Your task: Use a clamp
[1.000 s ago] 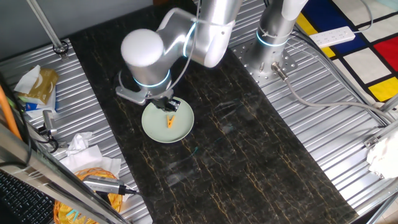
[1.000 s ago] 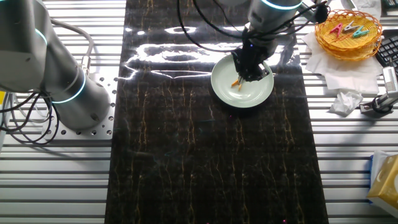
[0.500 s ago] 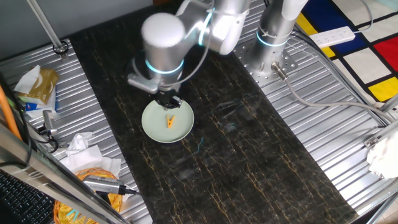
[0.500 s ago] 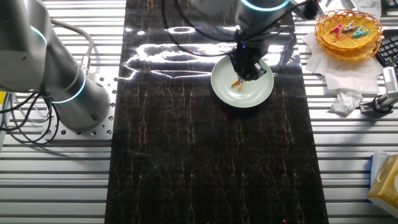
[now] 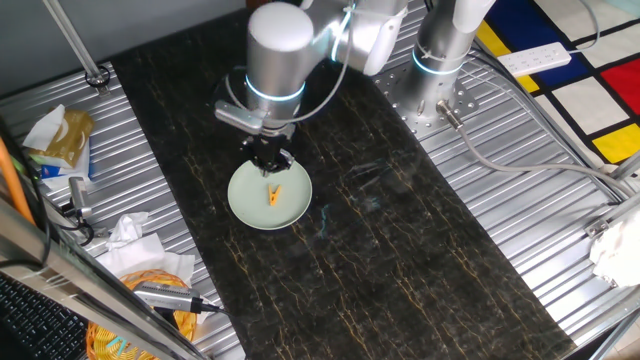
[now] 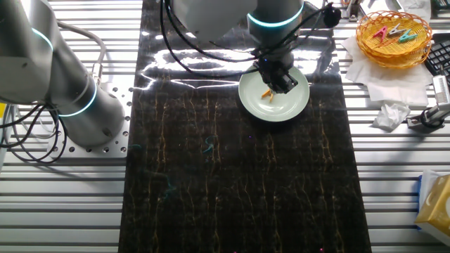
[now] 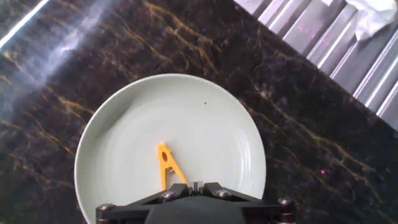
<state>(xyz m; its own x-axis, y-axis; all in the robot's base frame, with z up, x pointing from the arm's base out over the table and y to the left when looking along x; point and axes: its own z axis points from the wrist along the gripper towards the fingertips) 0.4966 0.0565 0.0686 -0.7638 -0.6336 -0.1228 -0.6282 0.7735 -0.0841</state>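
We saw the orange-yellow clamp point(image 5: 273, 194) lying loose inside the pale green plate point(image 5: 247, 205) on the dark marble-patterned table point(image 5: 400, 260), its prongs pointing toward the gripper point(image 5: 269, 157). The gripper hung just above the plate's far edge, apart from the clamp and holding nothing; its fingers stood closed.
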